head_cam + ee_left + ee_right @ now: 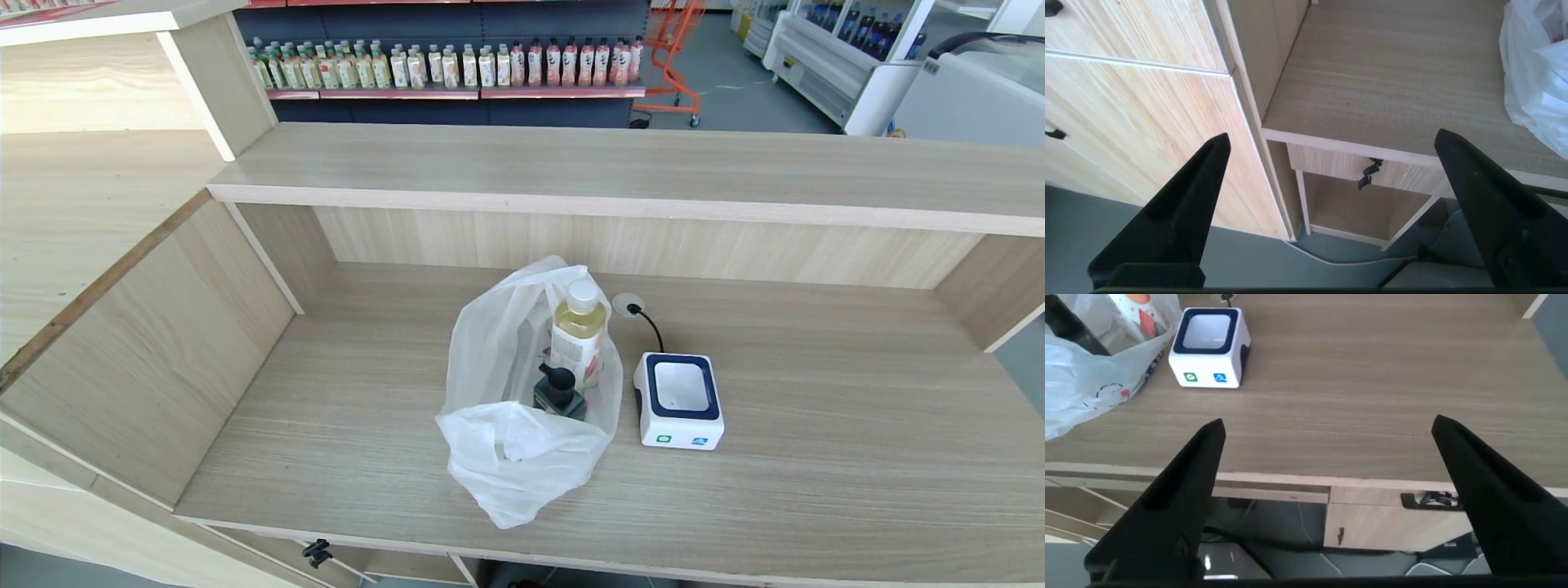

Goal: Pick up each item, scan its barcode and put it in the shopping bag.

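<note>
Left gripper (1327, 220): fingers spread wide, nothing between them; held off the near left corner of the counter, beside the wooden side panel, floor below.
Right gripper (1327, 506): fingers spread wide, empty; held just off the counter's front edge, scanner ahead and to the left.
Scanner (679, 400): white box with dark-framed window facing up; on the counter, just right of the bag.
Cable (651, 325): black, from the scanner's back to a round port in the counter.
Shopping bag (522, 408): translucent white plastic, mouth open upward, mid-counter, crumpled toward the front edge.
Drink bottle (580, 335): yellowish liquid, white cap, upright inside the bag.
Pump bottle (559, 390): dark, inside the bag, in front of the drink bottle, touching it.
Counter (816, 457): light wood, raised ledge behind.
</note>
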Motion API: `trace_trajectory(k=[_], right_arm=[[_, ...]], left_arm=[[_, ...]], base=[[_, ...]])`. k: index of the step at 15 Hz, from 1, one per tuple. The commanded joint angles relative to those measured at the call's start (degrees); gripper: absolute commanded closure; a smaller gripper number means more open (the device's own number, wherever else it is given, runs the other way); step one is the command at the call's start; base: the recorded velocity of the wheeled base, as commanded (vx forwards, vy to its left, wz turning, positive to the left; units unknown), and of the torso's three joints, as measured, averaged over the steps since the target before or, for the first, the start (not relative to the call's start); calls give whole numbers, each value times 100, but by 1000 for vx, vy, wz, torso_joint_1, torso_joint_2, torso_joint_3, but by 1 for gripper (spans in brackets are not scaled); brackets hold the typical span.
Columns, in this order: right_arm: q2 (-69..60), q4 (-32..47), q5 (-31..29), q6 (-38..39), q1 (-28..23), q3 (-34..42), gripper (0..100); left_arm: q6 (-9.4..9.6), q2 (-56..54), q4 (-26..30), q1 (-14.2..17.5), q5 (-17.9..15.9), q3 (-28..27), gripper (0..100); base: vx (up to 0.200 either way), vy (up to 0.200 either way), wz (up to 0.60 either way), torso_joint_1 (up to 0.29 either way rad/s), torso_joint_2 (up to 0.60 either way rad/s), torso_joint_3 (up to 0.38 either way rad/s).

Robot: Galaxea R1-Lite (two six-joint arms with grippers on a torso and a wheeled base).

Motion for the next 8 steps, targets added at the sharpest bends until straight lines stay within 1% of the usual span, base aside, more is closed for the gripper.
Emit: trace_trajectory(k=[1,8], right_arm=[[-16,-3,1,-3,1,2,100],[-16,14,1,120,1,2,100]], left_arm=[[-1,0,1,1,3,0,0],[-1,9,1,1,3,0,0]], base=[[0,0,0,0,0,0],[0,0,0,0,0,0]])
